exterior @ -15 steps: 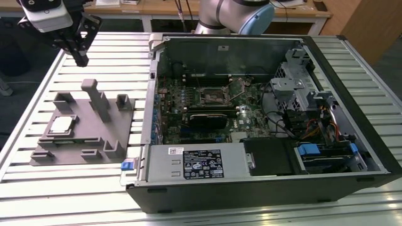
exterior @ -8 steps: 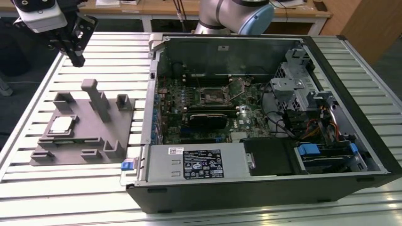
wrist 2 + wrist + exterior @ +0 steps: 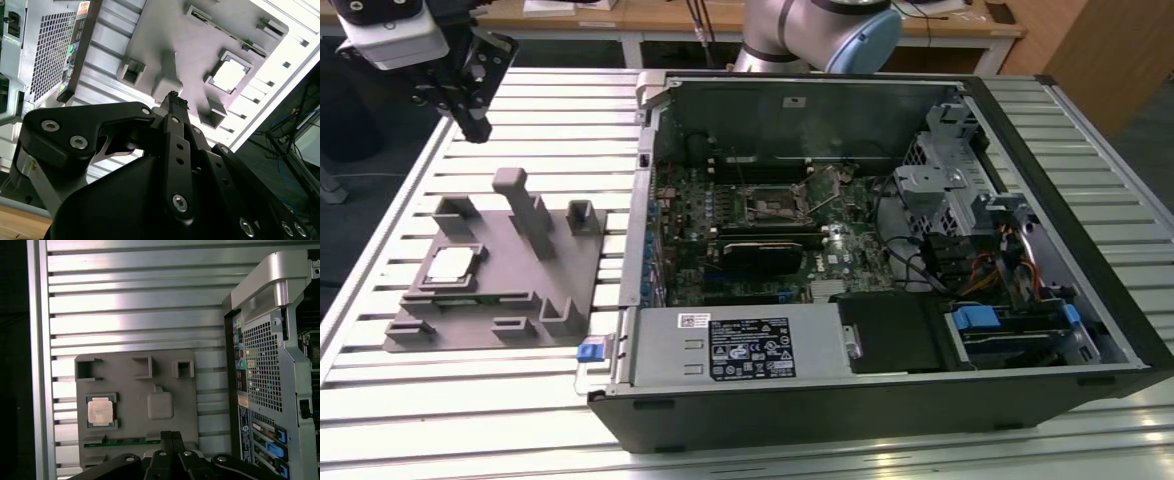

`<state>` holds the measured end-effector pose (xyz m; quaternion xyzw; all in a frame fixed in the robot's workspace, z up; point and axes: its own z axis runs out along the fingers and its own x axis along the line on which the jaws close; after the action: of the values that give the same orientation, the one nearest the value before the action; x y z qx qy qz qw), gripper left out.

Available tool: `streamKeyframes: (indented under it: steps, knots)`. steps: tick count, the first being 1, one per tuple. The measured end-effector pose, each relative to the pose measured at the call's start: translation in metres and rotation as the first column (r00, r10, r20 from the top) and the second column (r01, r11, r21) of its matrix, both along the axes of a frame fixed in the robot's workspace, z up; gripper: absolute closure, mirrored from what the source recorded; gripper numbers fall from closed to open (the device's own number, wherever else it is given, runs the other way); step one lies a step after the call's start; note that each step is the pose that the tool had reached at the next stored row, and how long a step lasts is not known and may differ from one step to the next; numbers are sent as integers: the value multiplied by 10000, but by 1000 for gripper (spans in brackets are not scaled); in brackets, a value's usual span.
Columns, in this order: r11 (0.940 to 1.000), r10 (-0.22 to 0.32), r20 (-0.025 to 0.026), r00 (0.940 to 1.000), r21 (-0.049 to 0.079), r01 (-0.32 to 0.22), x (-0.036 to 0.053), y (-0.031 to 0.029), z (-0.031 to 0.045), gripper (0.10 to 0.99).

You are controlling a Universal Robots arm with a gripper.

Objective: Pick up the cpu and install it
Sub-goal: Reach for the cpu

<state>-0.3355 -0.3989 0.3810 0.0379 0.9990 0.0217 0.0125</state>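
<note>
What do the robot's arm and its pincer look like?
The arm is a smooth silver tube with a light blue cap at its joint. The pincer is black, with slim fingers and round silver screws, and a white box sits above it.

Slatted metal desk (image 3: 135, 305) carries a grey fixture (image 3: 131, 385). The cpu (image 3: 100, 410), pale silver top up, sits flat in a square recess of the fixture. A green circuit strip (image 3: 125, 441) lies in a slot near the hand (image 3: 171, 434). The hand's black fingers are pressed together, holding nothing, above the fixture's edge and apart from the cpu. The computer case (image 3: 265, 365), with its perforated panel, stands beside the fixture.
</note>
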Motion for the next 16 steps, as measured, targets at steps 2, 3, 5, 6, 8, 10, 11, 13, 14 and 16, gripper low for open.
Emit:
streamKeyframes:
  steps: [2,3,5,6,8,10,11,13,14,16]
  knots:
    - [10000,0,0,10000,0,0,-20,0,-1,980]
    - [10000,0,0,10000,1,0,-30,0,-2,980]
    - [10000,0,1,10000,0,0,-52,0,-3,980]
    - [10000,0,1,10000,0,0,-62,0,-4,980]
    - [10000,0,1,10000,1,0,-84,0,-5,980]
    - [10000,0,0,10000,1,0,-105,0,-6,980]
    - [10000,0,0,10000,0,0,-115,0,-6,980]
    - [10000,0,0,10000,1,0,-136,0,-8,980]
    - [10000,0,0,10000,0,0,-147,0,-8,980]
    - [10000,0,0,10000,0,0,-167,0,-9,980]
